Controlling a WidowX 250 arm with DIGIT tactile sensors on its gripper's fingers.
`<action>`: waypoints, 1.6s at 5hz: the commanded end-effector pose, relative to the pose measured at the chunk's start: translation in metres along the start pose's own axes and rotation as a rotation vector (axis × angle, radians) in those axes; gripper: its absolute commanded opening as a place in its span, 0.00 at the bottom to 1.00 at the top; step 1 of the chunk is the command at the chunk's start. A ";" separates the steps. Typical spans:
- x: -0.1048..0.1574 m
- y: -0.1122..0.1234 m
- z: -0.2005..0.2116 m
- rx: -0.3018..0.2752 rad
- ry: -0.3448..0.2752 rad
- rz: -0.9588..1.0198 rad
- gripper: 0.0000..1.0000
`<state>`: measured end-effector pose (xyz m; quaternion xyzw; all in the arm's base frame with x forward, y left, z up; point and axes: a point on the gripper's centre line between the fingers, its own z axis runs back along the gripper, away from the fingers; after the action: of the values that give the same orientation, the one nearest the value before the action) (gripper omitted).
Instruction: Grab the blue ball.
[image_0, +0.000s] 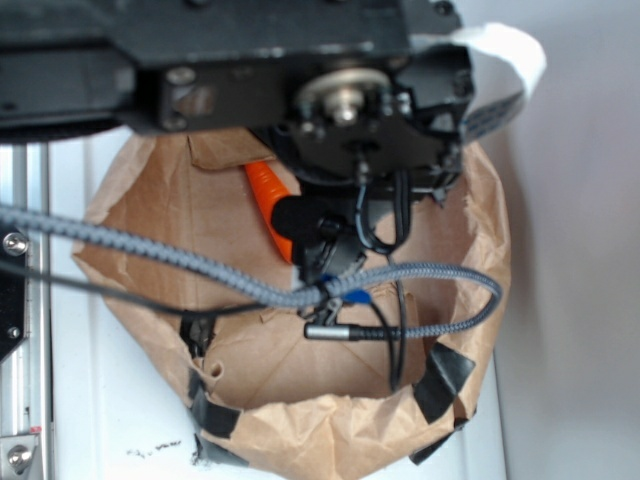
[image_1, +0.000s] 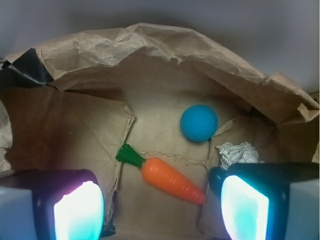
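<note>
In the wrist view the blue ball (image_1: 199, 123) lies on the brown paper floor, slightly right of the middle. My gripper (image_1: 162, 210) hangs open over the paper, its two glowing pads (image_1: 79, 212) wide apart with nothing between them. The ball sits well beyond the fingertips, nearer the right pad. An orange toy carrot (image_1: 170, 180) with a green top lies between ball and gripper, its tip by the right finger. In the exterior view the arm hides the ball; only part of the carrot (image_0: 266, 190) shows.
A white wad of paper (image_1: 239, 154) rests just right of the ball, beside the right finger. Crumpled brown paper walls (image_1: 165, 45) patched with black tape (image_1: 25, 70) ring the floor. From outside, the paper bowl (image_0: 480, 260) sits on a white table, with grey cables (image_0: 200, 265) crossing it.
</note>
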<state>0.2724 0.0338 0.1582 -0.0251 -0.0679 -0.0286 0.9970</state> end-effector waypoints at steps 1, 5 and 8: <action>0.013 0.001 0.024 0.016 -0.088 -0.007 1.00; 0.032 0.027 -0.074 0.070 -0.034 -0.031 1.00; 0.070 0.052 -0.112 0.172 -0.027 0.062 1.00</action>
<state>0.3369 0.0685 0.0315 0.0470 -0.0255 0.0160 0.9984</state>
